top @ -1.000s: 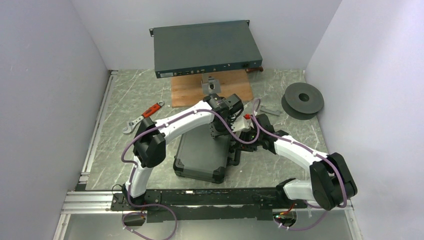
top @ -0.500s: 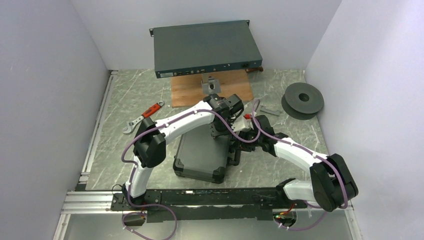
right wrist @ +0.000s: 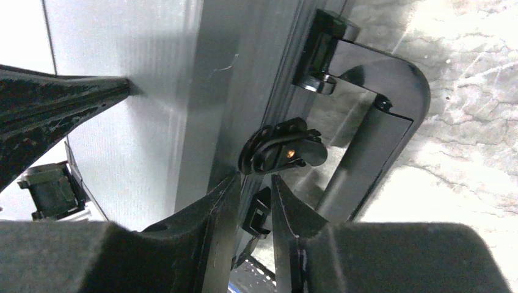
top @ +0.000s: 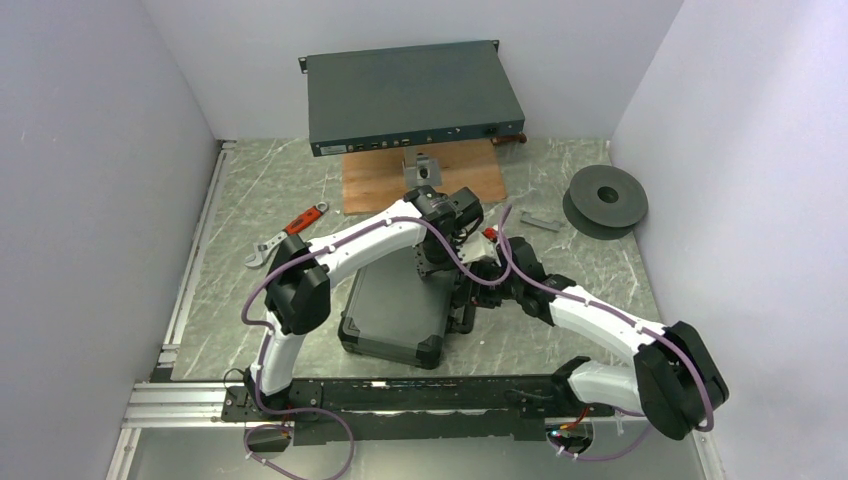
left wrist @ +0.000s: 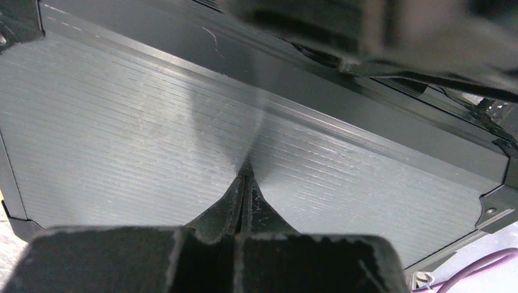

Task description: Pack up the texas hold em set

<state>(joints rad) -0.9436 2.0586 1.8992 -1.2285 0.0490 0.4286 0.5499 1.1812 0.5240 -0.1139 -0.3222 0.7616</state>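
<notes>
The left gripper [left wrist: 246, 182] is closed, its two fingers pressed flat together with nothing between them. Their tips touch the ribbed grey lid [left wrist: 140, 134] of the case [top: 392, 318], which spreads out from the tips on every side.

The right gripper [right wrist: 255, 179] sits at the side edge of the case. Its fingers are a narrow gap apart and straddle a small black clip [right wrist: 259, 215]; I cannot tell whether they clamp it. Just beyond its tips is a round black latch [right wrist: 281, 149]. Past that, to the right, the handle [right wrist: 379, 137] stands out over the desk [right wrist: 464, 91].

The case lies flat on the desk, lid down, under both grippers. Farther beyond them are a wooden board [top: 372, 185] and a dark rack unit [top: 410, 95]. A wrench [top: 290, 232] lies off to the left and a spool [top: 605, 200] off to the right.
</notes>
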